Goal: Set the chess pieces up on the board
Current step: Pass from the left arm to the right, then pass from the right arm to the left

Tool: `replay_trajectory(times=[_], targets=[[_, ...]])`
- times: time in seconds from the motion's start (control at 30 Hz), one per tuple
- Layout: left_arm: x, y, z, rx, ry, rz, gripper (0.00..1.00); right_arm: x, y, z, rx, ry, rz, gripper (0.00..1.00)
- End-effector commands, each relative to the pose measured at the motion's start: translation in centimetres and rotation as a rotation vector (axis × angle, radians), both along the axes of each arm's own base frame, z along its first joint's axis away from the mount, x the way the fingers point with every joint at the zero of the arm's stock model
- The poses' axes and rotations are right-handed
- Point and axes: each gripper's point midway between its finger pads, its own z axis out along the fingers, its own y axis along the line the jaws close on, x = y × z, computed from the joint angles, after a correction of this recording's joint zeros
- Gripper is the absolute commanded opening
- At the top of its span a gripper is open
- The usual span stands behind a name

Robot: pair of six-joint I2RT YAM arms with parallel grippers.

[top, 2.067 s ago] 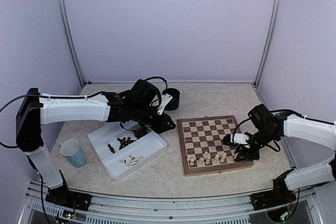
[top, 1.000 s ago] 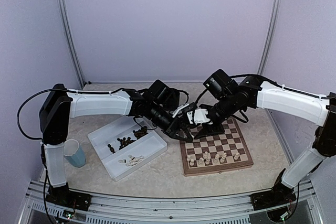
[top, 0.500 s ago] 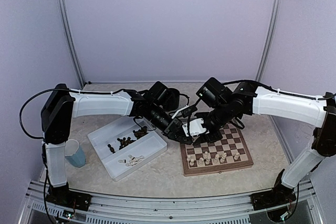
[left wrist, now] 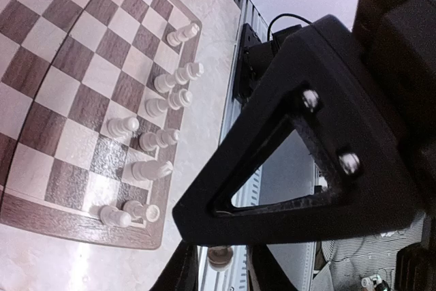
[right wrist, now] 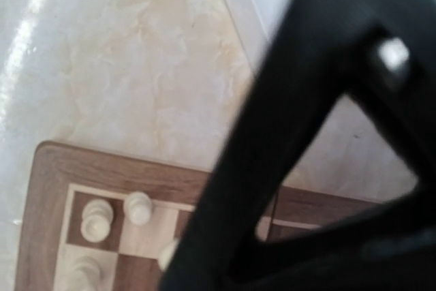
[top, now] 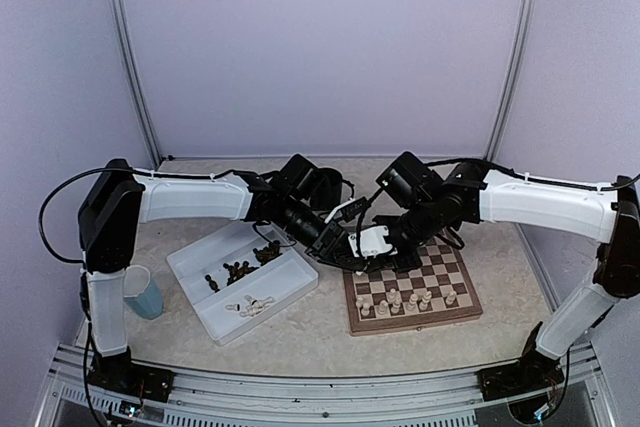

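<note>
Small cream round-topped piece point(left wrist: 220, 257) between the left fingers point(left wrist: 184, 272) — slightly apart; right fingers point(left wrist: 286, 100) — cannot tell.

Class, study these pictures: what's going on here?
Both arms meet above the far left corner of the board. The left hand and right hand are nearly tip to tip, with a cream piece between the left fingers, likely a handover. Cream pieces stand on the near rows; others lie in the white tray.
</note>
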Motion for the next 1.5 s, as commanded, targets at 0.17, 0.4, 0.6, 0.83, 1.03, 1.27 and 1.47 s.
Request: replay_trajectory(times=[0.17,0.4,0.6,0.83,1.03,1.27,1.47], targets=[[3.5,2.6,2.1,-0.053,-0.177,0.198,0.38,2.0,-1.2,2.8,0.268,0.283,-0.140,0.10],[6.3,4.4,9.1,-0.219,-0.677,0.527,0.41,4.5,-2.0,6.6,0.521,0.523,-0.237,0.11],[4.9,3.4,14.5,-0.314,-1.017,0.587,0.44,4.5,-2.1,8.0,0.605,0.650,-0.232,0.12],[4.2,0.8,14.6,-0.368,-1.049,0.522,0.44,4.2,-2.1,8.7,0.633,0.700,-0.213,0.14],[4.2,-0.6,13.9,-0.376,-1.037,0.487,0.43,3.9,-2.0,9.0,0.642,0.727,-0.202,0.15],[4.2,-1.5,12.8,-0.361,-1.009,0.446,0.39,3.8,-2.1,9.1,0.647,0.730,-0.198,0.16],[4.2,-2.3,12.0,-0.347,-0.985,0.417,0.35,3.6,-2.0,9.3,0.654,0.741,-0.188,0.16]])
